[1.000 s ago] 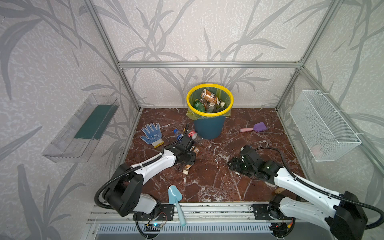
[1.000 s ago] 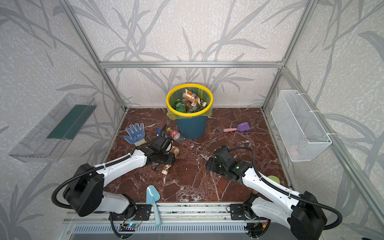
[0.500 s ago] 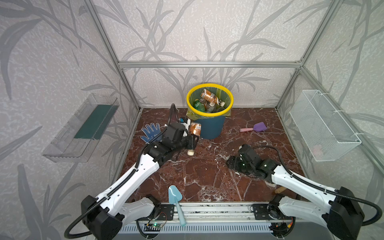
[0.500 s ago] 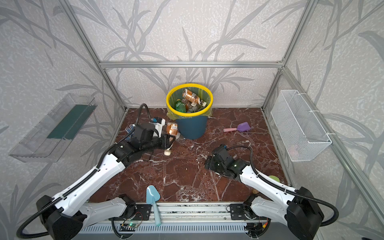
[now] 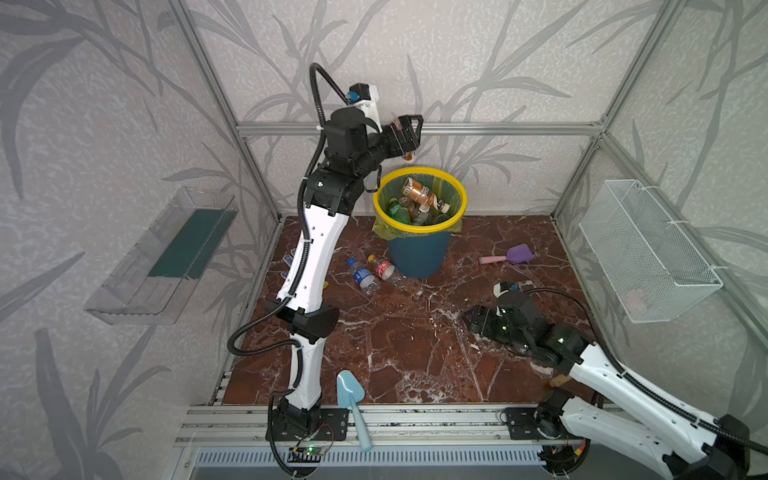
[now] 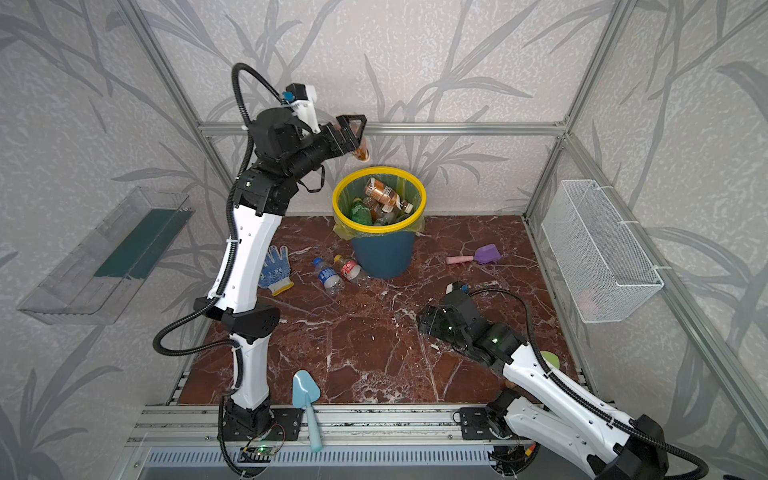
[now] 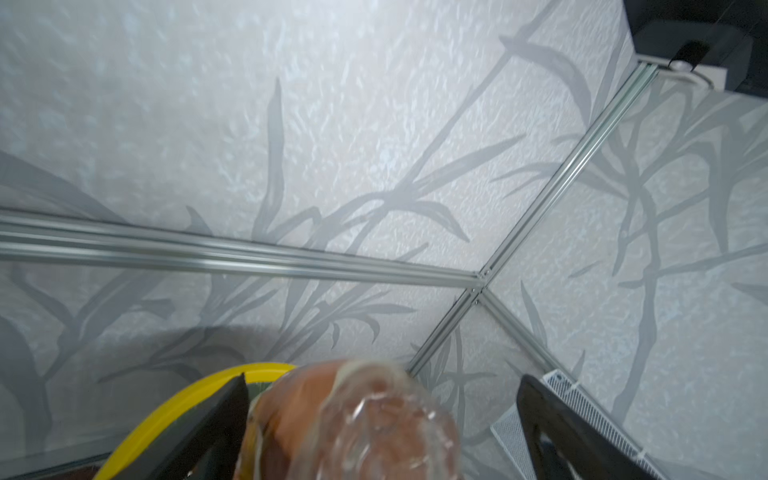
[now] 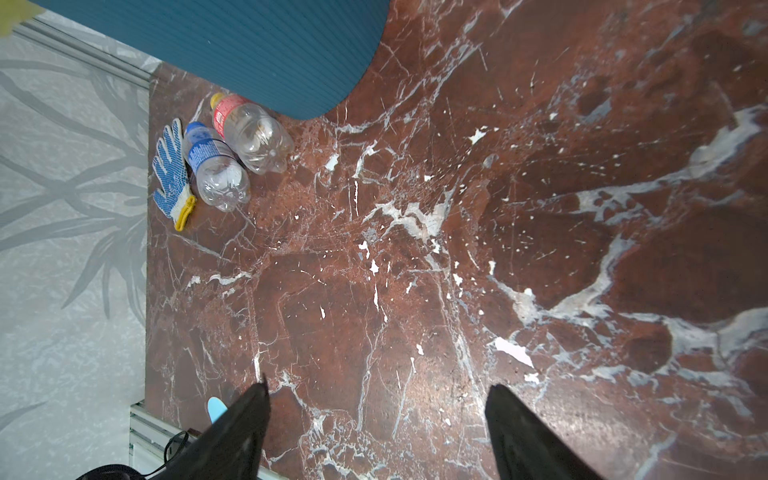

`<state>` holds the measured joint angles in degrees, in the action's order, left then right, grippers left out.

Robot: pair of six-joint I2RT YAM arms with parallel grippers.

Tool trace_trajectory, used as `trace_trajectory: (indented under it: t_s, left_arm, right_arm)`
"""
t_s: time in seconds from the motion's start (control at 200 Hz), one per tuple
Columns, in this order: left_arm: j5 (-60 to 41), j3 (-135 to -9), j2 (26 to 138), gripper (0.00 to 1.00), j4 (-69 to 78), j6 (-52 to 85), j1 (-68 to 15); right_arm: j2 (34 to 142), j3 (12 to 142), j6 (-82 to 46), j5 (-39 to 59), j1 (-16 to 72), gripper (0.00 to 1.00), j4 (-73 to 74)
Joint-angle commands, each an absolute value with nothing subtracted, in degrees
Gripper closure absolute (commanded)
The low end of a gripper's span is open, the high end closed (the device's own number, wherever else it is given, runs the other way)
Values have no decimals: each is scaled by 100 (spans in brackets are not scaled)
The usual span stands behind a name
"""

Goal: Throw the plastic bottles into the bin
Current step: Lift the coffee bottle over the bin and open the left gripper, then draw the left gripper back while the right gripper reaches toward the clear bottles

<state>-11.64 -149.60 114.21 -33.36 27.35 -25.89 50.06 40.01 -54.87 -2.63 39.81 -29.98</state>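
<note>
We find the left tool raised above the bin, over the far-left part of its yellow rim, with its jaws standing well apart. A brown bottle sits between them, loose rather than clamped. Both top views show only a small brown part of it below the fingers. The left wrist view alone shows it close. There it lies near one finger and clear of the other, with its clear moulded end turned to the camera and the bin's rim behind it. It is blurred, so we cannot tell its long axis with certainty. Inside the bin, a brown-wrapped bottle lies slantwise on the heap, its white cap toward the bin's right side, and a green bottle lies at the bin's left. On the desk, just left of the bin's foot, a red-labelled bottle and a blue-labelled bottle lie on their sides, nearly parallel. Their caps point away from the front and their bases toward it, and the red-labelled one is the nearer to the bin. A glove lies just beyond the blue-labelled bottle. It is plain in a top view and in the right wrist view, but in a top view the left arm hides nearly all of it. The right tool rests low, well in front of the bin and to its right, with its jaws apart and nothing between them.
</note>
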Motion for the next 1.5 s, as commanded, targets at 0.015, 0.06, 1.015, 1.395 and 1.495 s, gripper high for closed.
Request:
trace_trajectory:
  t_s: [0.015, 0.06, 1.015, 1.395, 1.495]
  left_arm:
    - [-1281, -13153, 9848, 1, -2246, 2367, -2872]
    - [-1239, -12739, 9584, 1, -2204, 2346, -2875]
    - [566, -6433, 5222, 4, -3132, 3193, -2057]
    - [1514, -5711, 3794, 9, -4410, 4483, -2012]
    - [1584, -5546, 3378, 11, -4550, 4727, -2008]
  right_arm:
    - [5046, 3965, -5476, -406, 3939, 18, -3269]
    - [5100, 3960, -5469, -365, 3938, 18, -3245]
    - [7515, 5230, -5244, -356, 4952, 18, -2255]
    - [9174, 7174, -3703, -825, 5590, 20, -2537]
    - [9577, 7688, -3156, -888, 5645, 21, -2545]
